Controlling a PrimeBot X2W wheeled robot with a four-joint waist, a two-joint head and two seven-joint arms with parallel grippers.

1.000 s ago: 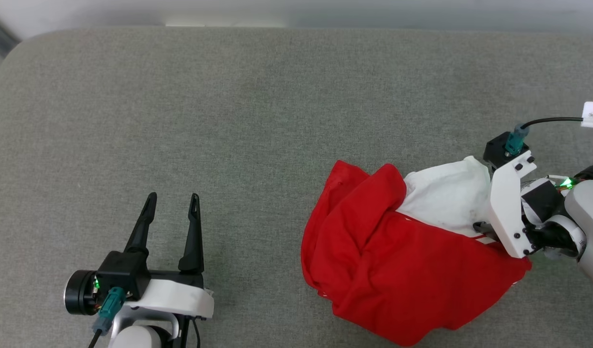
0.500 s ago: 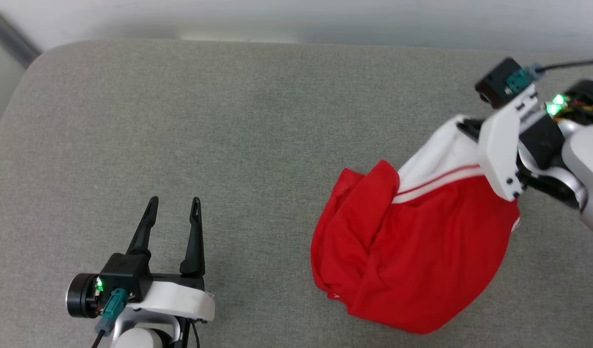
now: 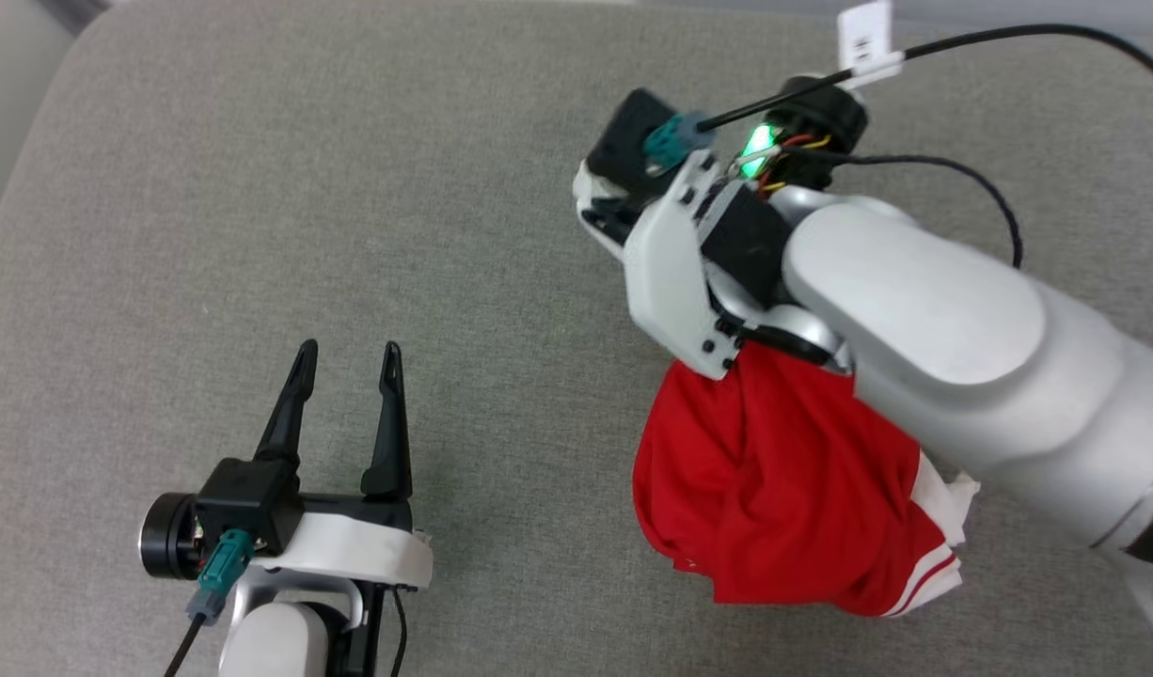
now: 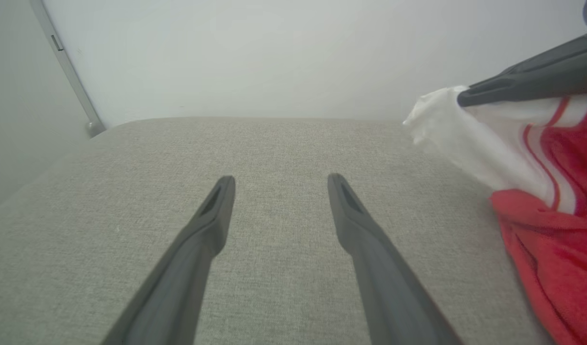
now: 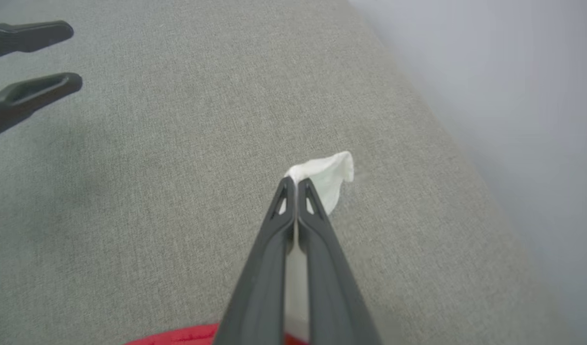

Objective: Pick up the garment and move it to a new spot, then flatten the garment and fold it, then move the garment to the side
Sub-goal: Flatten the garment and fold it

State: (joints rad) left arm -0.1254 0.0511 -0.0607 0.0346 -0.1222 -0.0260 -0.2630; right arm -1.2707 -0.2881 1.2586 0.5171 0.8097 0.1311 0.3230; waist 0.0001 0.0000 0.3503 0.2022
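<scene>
Grey woven upholstery (image 3: 257,169) is spreading out beneath both arms in the head view, a broad cushion with a rounded corner at upper left. At lower left the left gripper (image 3: 348,350) is sitting low over the fabric, its two dark fingers pointing up the picture and standing apart with nothing between them. The pale right forearm (image 3: 924,310) is reaching in diagonally from the lower right edge, a green light glowing at its wrist and a black cable (image 3: 990,36) with a white tag (image 3: 865,39) trailing off it. The garment (image 3: 783,489) is hanging in a red bunch under that wrist, with striped trim showing at its lower right. Whether its lowest folds are touching the cushion is hard to tell from this angle.

Seen from the right wrist, the right gripper (image 5: 293,182) is pinching a fold of the shirt's white sleeve, its fingers pressed together and a tuft of cloth poking out past the tips. A sliver of red is showing at the bottom edge. The other arm's fingers are lying well apart at upper left.

From the left wrist, the spread fingers are hovering over bare cushion before a pale wall (image 4: 274,52). At the right edge, white sleeve is stretching from a dark finger and the red body is dropping below it.
</scene>
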